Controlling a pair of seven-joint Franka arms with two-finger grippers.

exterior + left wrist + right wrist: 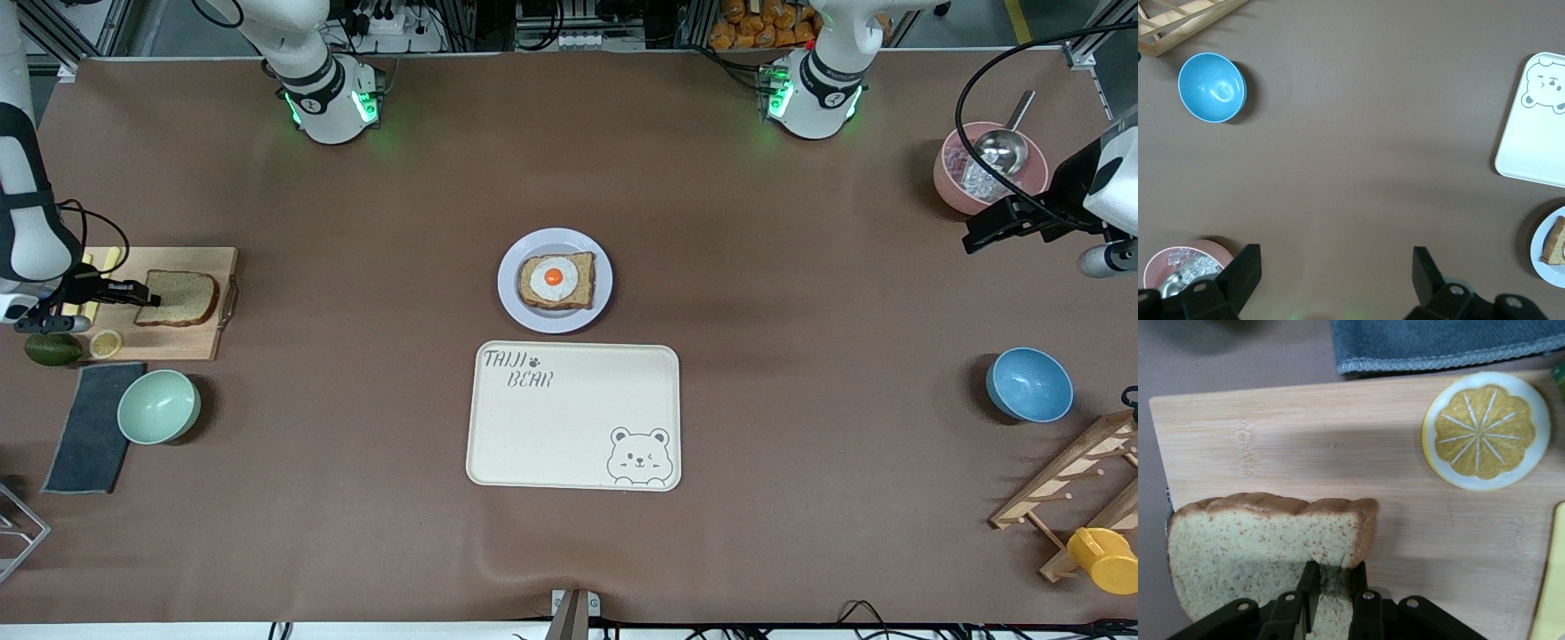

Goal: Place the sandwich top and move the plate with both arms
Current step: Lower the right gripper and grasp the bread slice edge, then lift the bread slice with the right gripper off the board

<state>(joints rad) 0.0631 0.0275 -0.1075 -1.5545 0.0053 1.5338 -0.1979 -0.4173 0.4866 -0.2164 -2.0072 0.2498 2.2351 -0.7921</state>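
- The right end effector (pixel 140 293) sits at the middle left of the front view, low over the bamboo cutting board (pixel 200 342); its fingers (pixel 1361 603) are pinched almost together on the straight edge of the sandwich top (pixel 180 298), gripping the slice by its thin side so it can be lifted flat
- The sandwich top lies on the cutting board, rounded edge pointing toward the centre of the frame, well apart from the plate (pixel 514 302)
- The plate rests at the centre of the front view, just above the bear-print tray (pixel 569 427), and carries the egg-topped bread slice (pixel 557 280); that slice lies face up, judged ready to receive the top
- The left end effector (pixel 1335 280) hangs at the upper right of the front view, over the brown counter (pixel 800 267) beside the pink bowl with a metal scoop (pixel 989 167); its fingers stand wide apart and hold nothing, and that arm waits, probably for the two-arm plate move
- A lemon slice (pixel 1485 430) lies on the board near the grey cloth (pixel 89 427)
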